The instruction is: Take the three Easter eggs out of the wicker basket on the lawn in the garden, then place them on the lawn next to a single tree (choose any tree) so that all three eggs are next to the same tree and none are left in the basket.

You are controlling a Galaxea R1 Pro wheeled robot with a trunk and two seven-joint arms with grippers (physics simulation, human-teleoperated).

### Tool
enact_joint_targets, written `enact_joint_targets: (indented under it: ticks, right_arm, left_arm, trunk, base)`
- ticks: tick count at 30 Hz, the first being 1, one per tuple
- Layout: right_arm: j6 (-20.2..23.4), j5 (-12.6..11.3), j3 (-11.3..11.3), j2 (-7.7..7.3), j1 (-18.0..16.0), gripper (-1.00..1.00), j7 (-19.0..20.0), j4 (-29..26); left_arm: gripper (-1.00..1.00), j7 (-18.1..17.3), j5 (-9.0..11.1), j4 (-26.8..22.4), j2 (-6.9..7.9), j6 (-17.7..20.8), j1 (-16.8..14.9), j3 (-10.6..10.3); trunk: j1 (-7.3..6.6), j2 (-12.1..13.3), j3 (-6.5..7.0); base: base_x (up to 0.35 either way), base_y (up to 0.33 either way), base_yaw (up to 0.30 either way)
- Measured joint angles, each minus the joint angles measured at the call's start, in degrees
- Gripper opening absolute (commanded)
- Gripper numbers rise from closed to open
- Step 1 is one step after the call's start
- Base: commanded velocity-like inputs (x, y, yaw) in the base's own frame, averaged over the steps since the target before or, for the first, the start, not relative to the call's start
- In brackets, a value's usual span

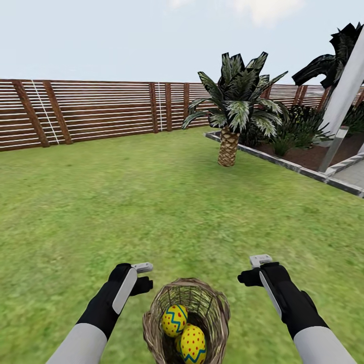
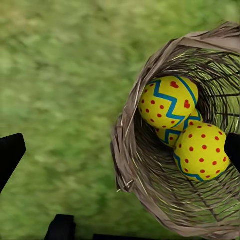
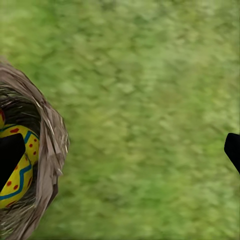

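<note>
The wicker basket (image 1: pixel 186 316) stands on the lawn (image 1: pixel 126 202) right in front of me. In the head view two yellow Easter eggs (image 1: pixel 175 320) (image 1: pixel 193 345) show inside it. The left wrist view looks down into the basket (image 2: pixel 150 175) and shows all three eggs: one on top (image 2: pixel 168 101), one beside it (image 2: pixel 202 150), and a third (image 2: pixel 172 135) half hidden under them. My left gripper (image 1: pixel 141 275) hangs open just left of the basket, and my right gripper (image 1: pixel 253 270) hangs open just right of it; both are empty. The thick grey-brown tree is out of view.
A short palm (image 1: pixel 230 121) with a scaly trunk stands ahead to the right, at the corner of a kerbed planting bed (image 1: pixel 303 151). A brown slatted fence (image 1: pixel 101 108) closes the far side. Grey paving (image 1: pixel 354 174) and a white post (image 1: pixel 346 91) lie at the right.
</note>
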Motion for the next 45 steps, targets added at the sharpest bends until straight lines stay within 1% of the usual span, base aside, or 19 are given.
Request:
enact_joint_targets:
  ticks: [7,23,25,29,32,45]
  right_arm:
    - [0.0,0.0,0.0,-0.06,0.0,1.0,0.0,0.0]
    - [0.0,-0.2,0.0,-0.09,0.0,1.0,0.0,0.0]
    - [0.0,-0.2,0.0,-0.09,0.0,1.0,0.0,0.0]
    - [0.0,-0.2,0.0,-0.09,0.0,1.0,0.0,0.0]
    - [0.0,-0.2,0.0,-0.09,0.0,1.0,0.0,0.0]
    - [0.0,-0.2,0.0,-0.09,0.0,1.0,0.1,0.0]
  left_arm:
    - [1.0,0.0,0.0,0.0,-0.13,0.1,0.0,-0.1]
    - [1.0,-0.2,0.0,0.0,-0.34,0.1,0.0,-0.2]
    - [1.0,-0.2,0.2,0.0,-0.39,0.0,0.0,-0.2]
    - [1.0,-0.2,1.4,0.0,-0.35,0.0,0.0,-0.2]
    - [1.0,-0.2,1.7,0.0,-0.32,0.0,0.0,-0.2]
    - [1.0,-0.3,1.8,0.0,-0.31,0.0,0.0,-0.2]
  trunk:
    - [0.0,0.0,0.0]
    - [3.51,-6.4,-2.87]
    - [3.95,-7.2,-3.23]
    - [4.83,-8.8,-3.94]
    - [5.49,-10.0,-4.48]
    - [8.34,-15.2,-6.82]
  base:
    - [0.0,0.0,0.0]
    - [0.0,0.0,0.0]
    - [0.0,0.0,0.0]
    - [0.0,0.0,0.0]
    - [0.0,0.0,0.0]
    - [0.0,0.0,0.0]
